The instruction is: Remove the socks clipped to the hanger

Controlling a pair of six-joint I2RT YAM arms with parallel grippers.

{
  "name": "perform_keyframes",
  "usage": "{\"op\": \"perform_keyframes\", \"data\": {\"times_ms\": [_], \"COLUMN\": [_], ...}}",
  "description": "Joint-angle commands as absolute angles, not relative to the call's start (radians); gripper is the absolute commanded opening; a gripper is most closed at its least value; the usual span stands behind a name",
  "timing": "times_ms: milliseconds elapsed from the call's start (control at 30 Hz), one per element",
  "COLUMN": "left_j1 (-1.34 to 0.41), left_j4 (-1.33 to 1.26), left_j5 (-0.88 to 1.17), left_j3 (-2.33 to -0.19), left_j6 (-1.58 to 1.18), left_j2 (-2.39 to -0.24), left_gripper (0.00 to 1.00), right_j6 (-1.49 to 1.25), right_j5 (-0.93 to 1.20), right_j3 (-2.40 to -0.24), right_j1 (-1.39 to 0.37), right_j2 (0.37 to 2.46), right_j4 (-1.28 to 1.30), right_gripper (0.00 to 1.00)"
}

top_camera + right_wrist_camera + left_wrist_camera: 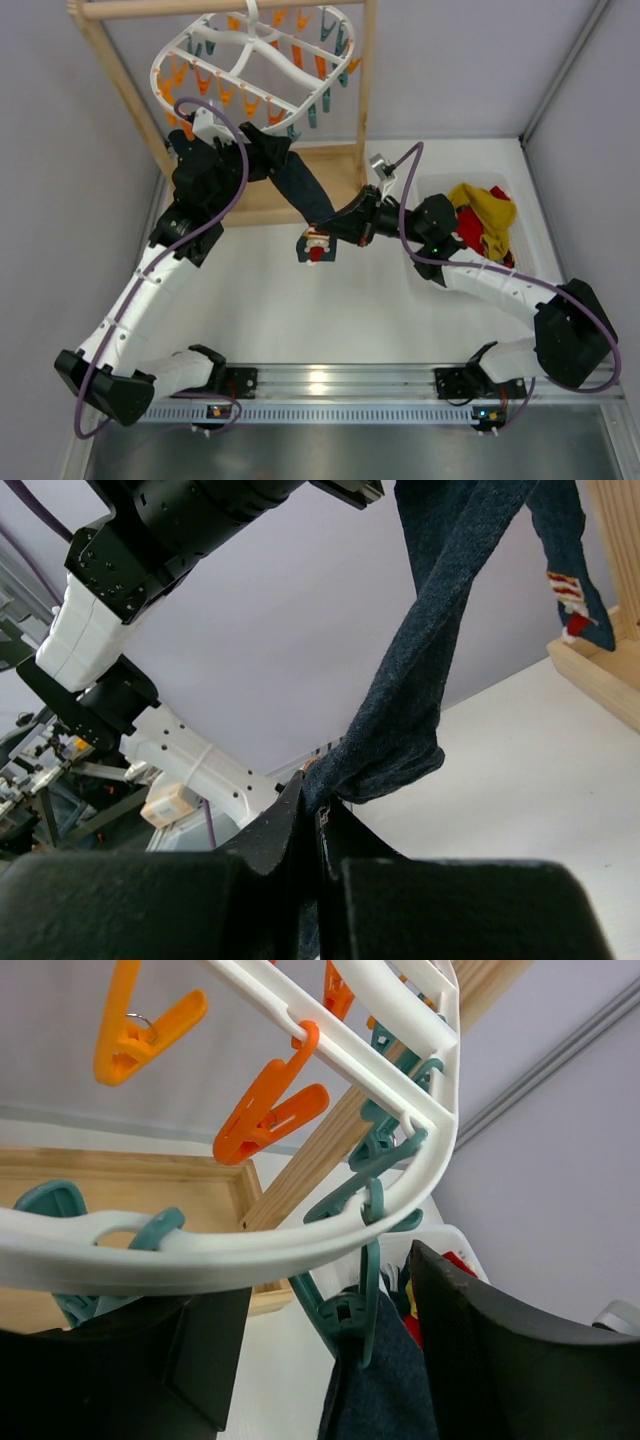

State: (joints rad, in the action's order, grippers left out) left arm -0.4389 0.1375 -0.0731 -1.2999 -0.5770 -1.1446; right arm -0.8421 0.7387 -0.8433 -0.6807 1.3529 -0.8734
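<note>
Navy sock (pixel 300 187) runs taut on a slant from the hanger (pixel 255 65) down and to the right, towards the middle of the table (pixel 330 310). The right gripper (pixel 308 798) has its jaws pinched tight on the sock's lower part. Just past that grip, the red-and-white patterned cuff (pixel 318 246) dangles free. The sock's top end sits right under a teal clip (pixel 350 1312) on the hanger's white rim, and the left gripper (pixel 330 1295) is raised there with its fingers spread wide on either side of clip and fabric, touching neither. Orange clips (pixel 268 1110) hang from the spokes further in. The hanger itself hangs tilted from the bar of the wooden frame (pixel 365 90) at the far left. At the right, a pale bin (pixel 430 187) holds yellow socks (pixel 490 208) and red socks (pixel 470 236) in a heap.
</note>
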Motion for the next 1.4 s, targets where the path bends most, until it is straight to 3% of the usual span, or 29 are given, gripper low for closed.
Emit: {"op": "perform_keyframes", "data": {"times_ms": [0, 200, 300, 500, 667, 833, 1000, 1067, 1200, 1367], "left_j1": [-0.434, -0.434, -0.436, -0.434, -0.434, -0.434, -0.436, -0.436, -0.434, -0.436], "left_j4": [0.06, 0.06, 0.06, 0.06, 0.06, 0.064, 0.121, 0.136, 0.204, 0.342], "left_j5": [-0.118, -0.144, -0.14, -0.141, -0.124, -0.055, 0.043, 0.072, 0.101, 0.019], "left_j3": [-1.35, -1.365, -1.376, -1.374, -1.367, -1.356, -1.347, -1.338, -1.33, -1.295], "left_j6": [-0.566, -0.542, -0.537, -0.535, -0.537, -0.522, -0.529, -0.531, -0.525, -0.485], "left_j2": [-1.152, -1.17, -1.186, -1.193, -1.197, -1.2, -1.206, -1.195, -1.151, -1.04], "left_gripper": [0.66, 0.45, 0.29, 0.16, 0.16, 0.42, 0.75, 0.95, 0.99, 0.99], "right_j6": [-0.839, -0.807, -0.796, -0.727, -0.582, -0.39, -0.288, -0.272, -0.256, -0.247], "right_j5": [0.753, 0.753, 0.752, 0.727, 0.599, 0.254, 0.017, -0.064, -0.061, -0.069], "right_j3": [-0.847, -0.853, -0.847, -0.801, -0.753, -0.822, -0.936, -0.954, -0.991, -1.041], "right_j1": [-0.693, -0.699, -0.699, -0.698, -0.68, -0.632, -0.405, -0.275, -0.071, 0.04], "right_j2": [1.316, 1.312, 1.312, 1.263, 1.111, 0.937, 0.917, 0.943, 1.057, 1.305], "right_j4": [-0.939, -0.902, -0.899, -0.822, -0.562, 0.04, 0.349, 0.39, 0.407, 0.336], "right_gripper": [0.0, 0.0, 0.0, 0.0, 0.0, 0.0, 0.0, 0.0, 0.0, 0.0]}}
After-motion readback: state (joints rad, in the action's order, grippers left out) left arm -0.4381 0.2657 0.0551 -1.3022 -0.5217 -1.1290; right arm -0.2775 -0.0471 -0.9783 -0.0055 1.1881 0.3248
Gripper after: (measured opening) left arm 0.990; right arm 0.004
